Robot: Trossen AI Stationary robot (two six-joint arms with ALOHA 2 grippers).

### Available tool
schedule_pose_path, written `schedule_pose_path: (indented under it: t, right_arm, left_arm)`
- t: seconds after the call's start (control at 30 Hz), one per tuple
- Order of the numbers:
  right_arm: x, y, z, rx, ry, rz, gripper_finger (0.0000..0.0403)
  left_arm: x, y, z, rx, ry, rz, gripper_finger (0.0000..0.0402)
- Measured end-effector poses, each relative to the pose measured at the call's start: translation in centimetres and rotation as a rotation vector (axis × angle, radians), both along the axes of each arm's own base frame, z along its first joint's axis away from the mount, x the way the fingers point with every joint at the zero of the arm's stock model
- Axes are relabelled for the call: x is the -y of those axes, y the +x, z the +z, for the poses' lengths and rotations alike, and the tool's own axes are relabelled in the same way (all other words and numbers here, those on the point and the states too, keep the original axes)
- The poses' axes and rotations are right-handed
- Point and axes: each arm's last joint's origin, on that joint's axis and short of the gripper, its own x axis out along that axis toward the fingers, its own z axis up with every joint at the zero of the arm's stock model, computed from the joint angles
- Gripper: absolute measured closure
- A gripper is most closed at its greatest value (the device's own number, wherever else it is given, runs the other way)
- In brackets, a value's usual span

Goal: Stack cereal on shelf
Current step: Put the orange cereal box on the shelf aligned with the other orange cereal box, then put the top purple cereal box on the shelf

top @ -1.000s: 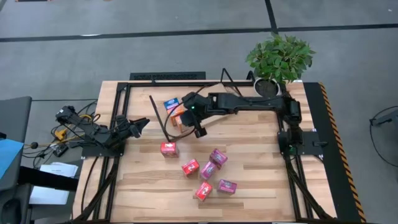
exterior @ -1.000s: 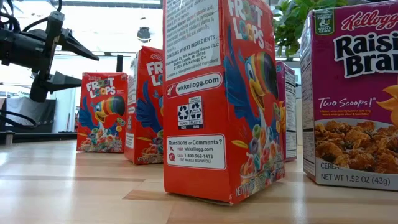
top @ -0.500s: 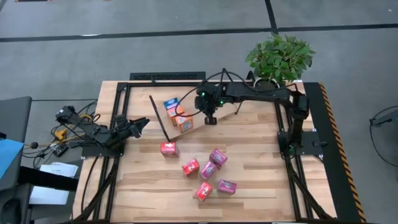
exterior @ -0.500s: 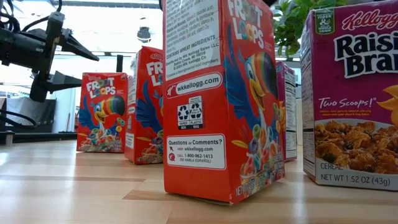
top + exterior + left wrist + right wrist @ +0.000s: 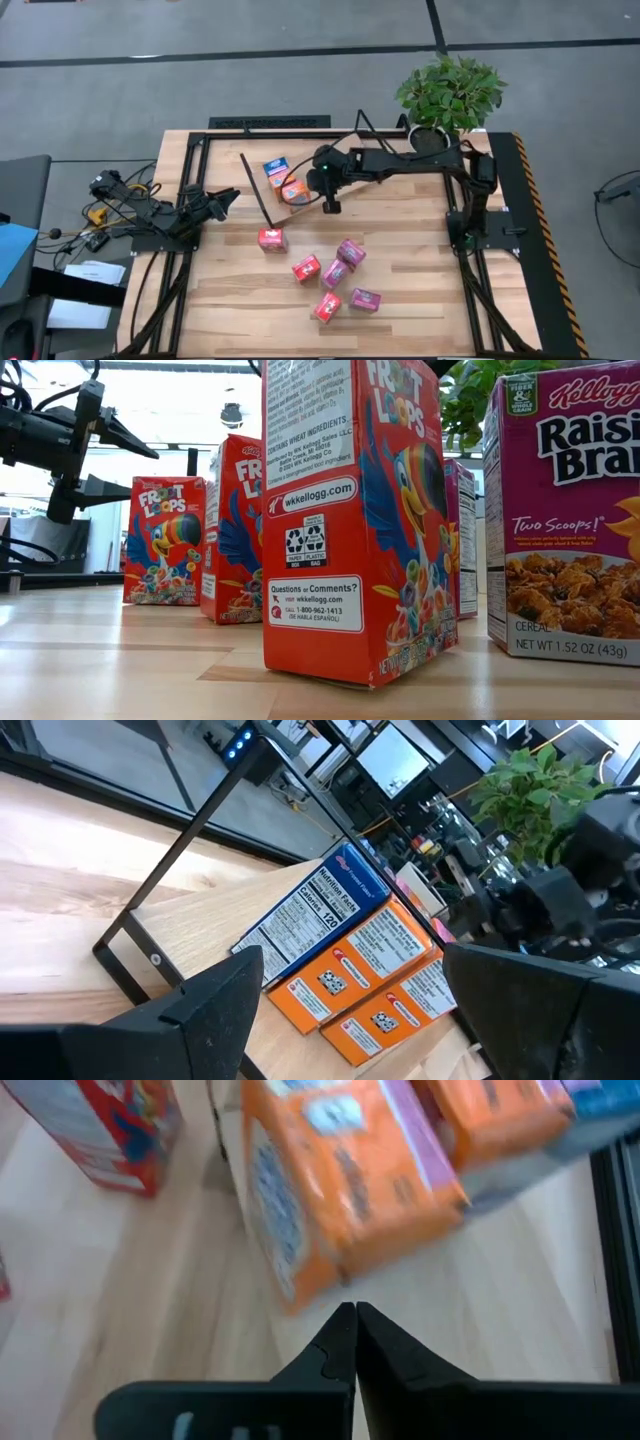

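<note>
- Up close in the low view, red boxes (image 5: 350, 520) and a magenta box (image 5: 565, 510) stand upright on the slatted tabletop (image 5: 120, 660), not yet on the shelf
- The high view counts six loose boxes (image 5: 330, 280) near the table's middle, red and magenta, one red one right by the shelf
- Right gripper (image 5: 354, 1320) is pinched tight, tips touching, nothing in it; it hangs just beside the orange box (image 5: 340, 1190)
- That looks like a box just let go, so three lie on the shelf (image 5: 200, 920): a blue box (image 5: 310, 920) and two orange, side by side
- Left gripper (image 5: 350, 1010) waits at the left edge, spread wide, empty
- Beyond: a potted plant (image 5: 450, 95), grey floor, and cluttered desks behind
</note>
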Motion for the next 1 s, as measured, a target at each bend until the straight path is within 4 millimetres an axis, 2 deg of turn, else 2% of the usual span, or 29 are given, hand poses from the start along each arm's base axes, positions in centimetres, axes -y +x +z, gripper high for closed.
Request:
schedule_pose_path:
  t: [0.27, 0.5, 0.7, 0.87, 1.0]
  right_arm:
    - [-1.0, 0.8, -0.2, 0.037, -0.009, 0.032, 0.0391]
    - [-0.8, 0.7, -0.2, 0.035, -0.010, 0.025, 0.0370]
    - [-0.3, 0.1, -0.2, -0.031, -0.003, 0.005, 0.0376]
    - [-0.6, -2.0, 2.7, -0.193, 0.016, 0.054, 0.0376]
    - [-1.3, -4.2, 4.4, -0.283, 0.111, 0.069, 0.0337]
  left_arm:
    - [0.0, 0.0, 0.0, 0.004, -0.004, 0.000, 0.0101]
    - [0.0, 0.0, 0.0, 0.003, -0.004, 0.000, 0.0101]
    - [0.0, 0.0, 0.0, 0.005, -0.006, -0.001, 0.0101]
    - [0.0, 0.0, 0.0, 0.013, -0.015, -0.013, 0.0101]
    - [0.0, 0.0, 0.0, 0.013, -0.015, -0.018, 0.0101]
